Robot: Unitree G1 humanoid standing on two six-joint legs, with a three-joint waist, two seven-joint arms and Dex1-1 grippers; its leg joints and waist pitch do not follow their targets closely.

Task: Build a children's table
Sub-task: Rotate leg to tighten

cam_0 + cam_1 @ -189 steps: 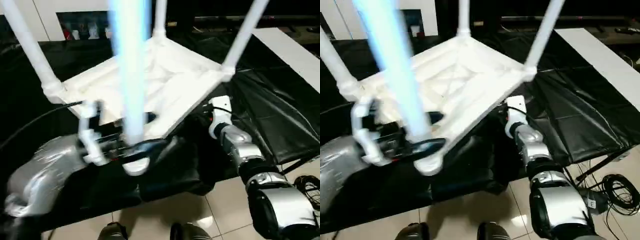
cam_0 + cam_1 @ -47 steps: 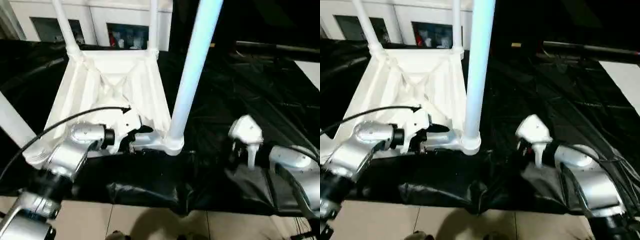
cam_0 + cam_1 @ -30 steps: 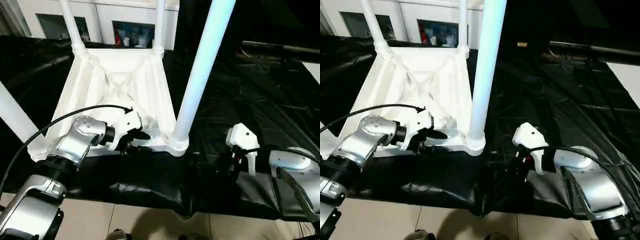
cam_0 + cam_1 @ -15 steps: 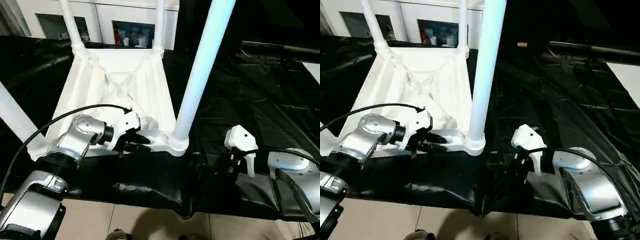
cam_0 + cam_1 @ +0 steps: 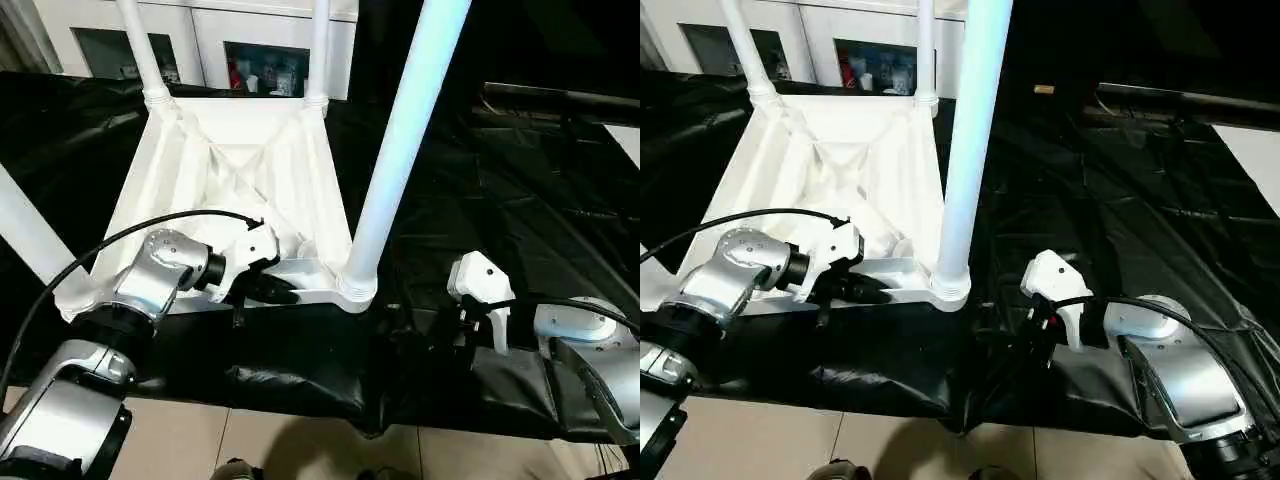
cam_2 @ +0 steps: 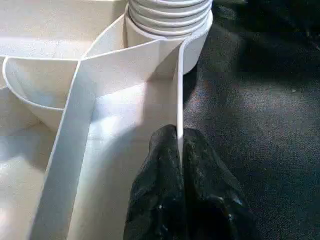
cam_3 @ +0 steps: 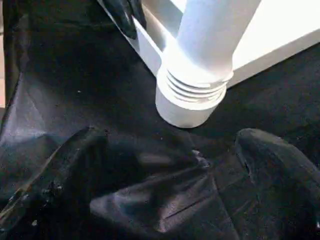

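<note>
1. Left wrist view: my left end effector (image 6: pixel 179 150) is clamped on the thin side wall of the children's table (image 5: pixel 230 170), one black finger on each face of the rim, just beside the near corner socket (image 6: pixel 170 22).
2. From the head cameras, the table lies upside down on the desk (image 5: pixel 520 190), which is draped in black sheeting, ribbed underside up. All four legs stand in their corner sockets: the near right leg (image 5: pixel 405 130), the far right leg (image 5: pixel 318 50), the far left leg (image 5: pixel 140 50) and the near left leg (image 5: pixel 30 240).
3. My right end effector (image 5: pixel 1025 335) hovers above the sheeting just right of the near right leg's socket, jaws spread wide and holding nothing; in the right wrist view its two fingers frame that socket without touching it.
4. I judge the legs are done, so the step in hand is taking hold of the frame to turn the table upright.
5. The next move calls for a second grip on the rim with the right side, then a slow joint lift and roll. One thin-wall pinch could slip, and the tall legs swing wide.
</note>
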